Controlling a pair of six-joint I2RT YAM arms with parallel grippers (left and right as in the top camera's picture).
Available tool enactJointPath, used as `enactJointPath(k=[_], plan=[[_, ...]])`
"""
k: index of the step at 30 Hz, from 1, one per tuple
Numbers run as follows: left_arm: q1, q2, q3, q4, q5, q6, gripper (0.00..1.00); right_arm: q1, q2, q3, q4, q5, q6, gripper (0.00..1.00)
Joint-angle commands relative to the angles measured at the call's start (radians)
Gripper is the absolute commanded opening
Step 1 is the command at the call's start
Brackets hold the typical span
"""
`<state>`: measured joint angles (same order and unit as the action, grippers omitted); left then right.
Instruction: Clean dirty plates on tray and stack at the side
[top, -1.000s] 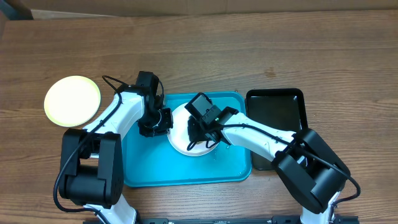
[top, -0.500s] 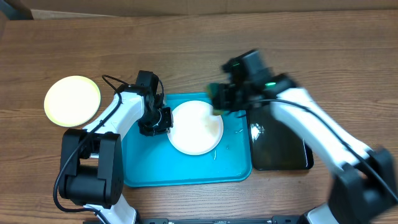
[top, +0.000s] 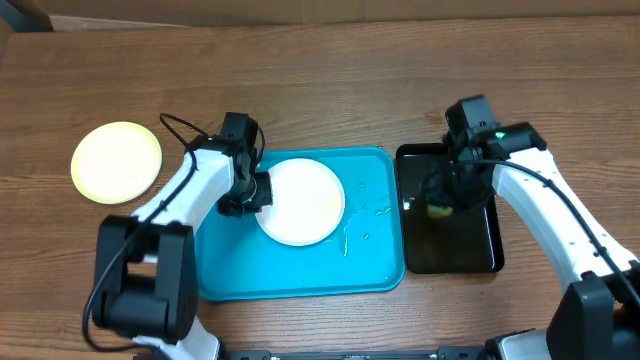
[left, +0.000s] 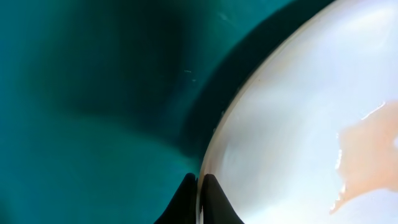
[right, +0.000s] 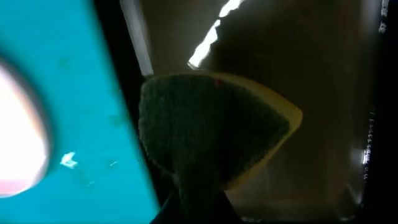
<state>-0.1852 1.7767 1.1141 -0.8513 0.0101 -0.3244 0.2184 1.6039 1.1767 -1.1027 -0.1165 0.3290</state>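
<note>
A white plate (top: 300, 202) lies on the turquoise tray (top: 300, 270), at about its middle. My left gripper (top: 250, 193) is shut on the plate's left rim; the left wrist view shows the rim (left: 249, 112) pinched between the fingertips (left: 199, 199) and a pale orange smear (left: 367, 155) on the plate. A pale yellow-green plate (top: 116, 162) lies on the table at the far left. My right gripper (top: 442, 200) is shut on a green-and-yellow sponge (right: 211, 124) above the black tray (top: 460, 250). A third plate is not in view.
The black tray stands right of the turquoise tray, touching its edge. Water droplets (top: 365, 215) lie on the turquoise tray right of the plate. A cardboard box edge (top: 300, 8) runs along the back of the wooden table.
My right gripper has carried the sponge off the white plate and rightward over the black tray. My left gripper has pulled the plate slightly left on the tray.
</note>
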Motion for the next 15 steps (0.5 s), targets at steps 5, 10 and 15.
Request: enactJointPath(k=[5,10,15], plan=[[-0.229,-0.306,0.002,0.008,-0.546,-0.042,0.04,-0.051,0.008,-0.183,0.156,0.052,-0.006,0.05],[-0.451,-0.440,0.002,0.020,-0.874,-0.034,0.04,-0.051,0.008,-0.211,0.180,0.053,-0.019,0.07],[-0.637,-0.477,0.002,0.058,-1.099,0.076,0.04,-0.051,0.008,-0.209,0.193,0.053,-0.019,0.08]])
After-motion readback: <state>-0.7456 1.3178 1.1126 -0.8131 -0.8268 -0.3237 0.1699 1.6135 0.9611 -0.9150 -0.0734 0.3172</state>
